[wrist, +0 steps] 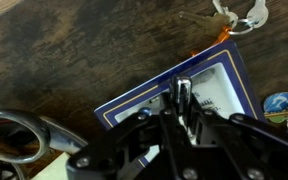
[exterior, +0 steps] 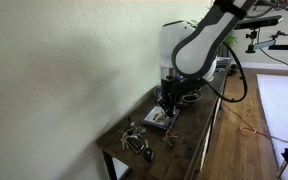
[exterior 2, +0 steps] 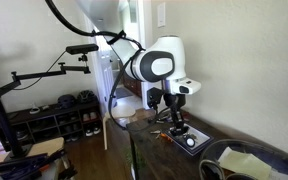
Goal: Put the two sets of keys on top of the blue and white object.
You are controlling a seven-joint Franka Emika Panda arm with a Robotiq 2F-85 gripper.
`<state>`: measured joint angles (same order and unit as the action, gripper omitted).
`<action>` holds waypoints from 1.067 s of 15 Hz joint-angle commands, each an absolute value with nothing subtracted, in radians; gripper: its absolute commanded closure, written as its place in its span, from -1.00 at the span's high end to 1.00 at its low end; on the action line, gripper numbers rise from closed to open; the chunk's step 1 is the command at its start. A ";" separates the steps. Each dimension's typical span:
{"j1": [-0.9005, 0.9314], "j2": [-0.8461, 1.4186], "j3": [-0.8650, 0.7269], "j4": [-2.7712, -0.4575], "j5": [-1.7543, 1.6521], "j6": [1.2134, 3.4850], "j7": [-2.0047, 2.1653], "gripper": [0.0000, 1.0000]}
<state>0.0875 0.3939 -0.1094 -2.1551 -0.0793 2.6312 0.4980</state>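
Keys lie in a dark, spiky tangle on the wooden table in an exterior view, off the tray, with the gripper hanging low over that tray.

In an exterior view, the gripper points straight down at the shallow tray.

In the wrist view the tray is smooth and white inside with a blue border. The jaws are slightly apart over it; most likely they pinch something. Silvery ringed keys rest on bare wood beside its corner, so they are likely not yet placed.
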 commanded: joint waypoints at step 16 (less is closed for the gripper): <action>0.097 0.490 -0.093 -2.033 -0.005 2.622 0.408 0.50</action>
<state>0.0918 0.5148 -0.0956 -2.0151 -0.0202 2.6280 0.4300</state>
